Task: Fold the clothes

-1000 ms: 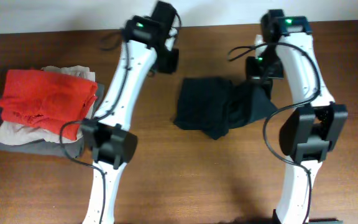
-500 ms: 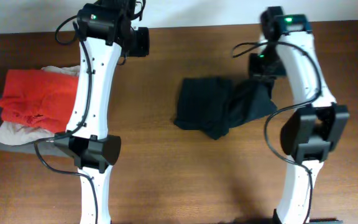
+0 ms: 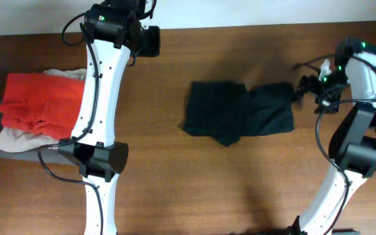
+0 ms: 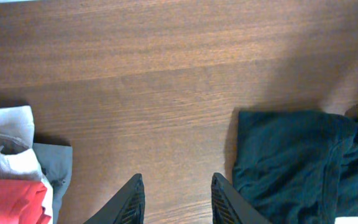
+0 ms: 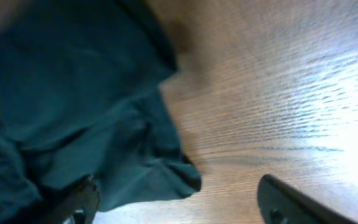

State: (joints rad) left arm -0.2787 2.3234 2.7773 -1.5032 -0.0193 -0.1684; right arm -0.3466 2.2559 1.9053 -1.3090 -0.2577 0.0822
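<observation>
Black garment [image 3: 237, 117] is lying bunched on the wooden table [image 3: 175, 183]; right gripper [image 5: 178, 186] is hovering at its edge, jaws apart; left gripper [image 4: 174, 199] is gaping empty.

The black clothes [image 3: 239, 117] lie rumpled, partly folded over.

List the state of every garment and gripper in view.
Black soft-fabric T-shirt-like garment: partly folded, rumpled, lying on the wooden table, not held.
Red fabric garment: folded, topping the pile.
Beige and grey garments: folded, stacked beneath the red one.
Left gripper: open, empty, above bare table.
Right gripper: open wide, empty, at the black garment's edge.
</observation>
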